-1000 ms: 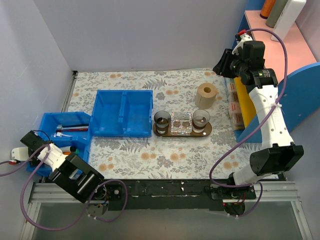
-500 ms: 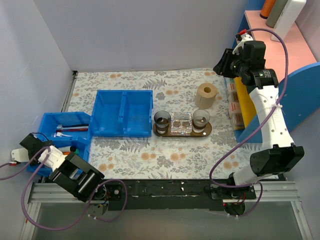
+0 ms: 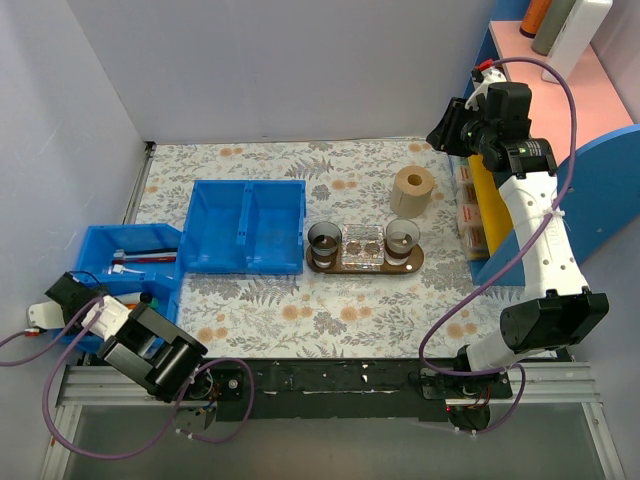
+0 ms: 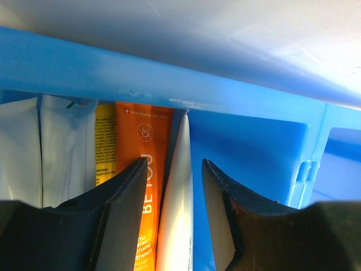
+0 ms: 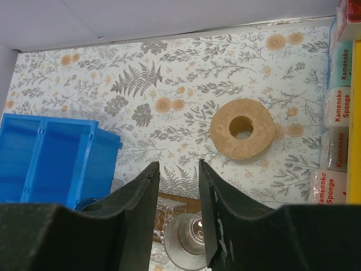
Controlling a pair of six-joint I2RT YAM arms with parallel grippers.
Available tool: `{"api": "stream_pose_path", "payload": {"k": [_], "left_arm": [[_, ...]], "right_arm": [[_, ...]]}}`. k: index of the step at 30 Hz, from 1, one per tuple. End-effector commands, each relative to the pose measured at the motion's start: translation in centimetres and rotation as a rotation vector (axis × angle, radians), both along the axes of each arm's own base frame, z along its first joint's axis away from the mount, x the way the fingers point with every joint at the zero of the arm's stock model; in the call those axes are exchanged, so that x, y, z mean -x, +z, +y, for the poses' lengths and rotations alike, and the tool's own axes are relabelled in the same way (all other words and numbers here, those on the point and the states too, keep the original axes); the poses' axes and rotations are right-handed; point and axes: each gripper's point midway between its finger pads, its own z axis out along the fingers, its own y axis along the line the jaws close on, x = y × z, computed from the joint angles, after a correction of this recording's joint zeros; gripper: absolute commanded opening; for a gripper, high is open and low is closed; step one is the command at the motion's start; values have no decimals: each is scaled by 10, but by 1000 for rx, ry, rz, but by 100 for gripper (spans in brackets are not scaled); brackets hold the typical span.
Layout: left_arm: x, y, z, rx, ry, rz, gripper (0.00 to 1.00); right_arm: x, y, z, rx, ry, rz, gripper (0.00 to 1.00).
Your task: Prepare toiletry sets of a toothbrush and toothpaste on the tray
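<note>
Left gripper (image 4: 173,169) is down in the small blue bin (image 3: 95,240), jaws apart around one orange tube (image 4: 148,147) and one white tube (image 4: 177,197), not clamped. The toothpaste (image 4: 104,141) is the orange tube in the bin, not on the tray (image 3: 415,261). Right gripper (image 5: 178,166) hangs above the table (image 3: 330,310), jaws apart and empty; the tray holds two cups (image 3: 323,240) (image 3: 402,237) and one clear block (image 3: 362,246), with one larger blue bin (image 3: 245,215) and one paper roll (image 3: 412,190) nearby.

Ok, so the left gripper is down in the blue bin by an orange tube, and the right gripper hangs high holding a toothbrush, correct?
Not the toothbrush. The right gripper holds nothing: the right wrist view shows its jaws apart with only the table between them. The left gripper is indeed down in the blue bin by the orange tube.
</note>
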Motion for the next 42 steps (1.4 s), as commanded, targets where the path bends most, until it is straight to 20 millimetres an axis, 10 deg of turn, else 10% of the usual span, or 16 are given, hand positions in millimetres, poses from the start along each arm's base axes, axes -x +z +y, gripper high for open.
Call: {"api": "stream_pose_path", "payload": {"k": [1,10,23,42], "left_arm": [[-1,-2,-4,3,-13,-24,42],[-14,13,6,-39,-35,-79,38],[2,-18,-7,34,-10,2,30],[2,39,-2,-51,16,-54,0]], "right_arm": [[0,23,-1,-15,-4,-76,42],[0,21,0,-19,-1,-70,42],[1,20,-1,-20,-6,-66,42],[-2,21,8,-32,49,-78,41]]}}
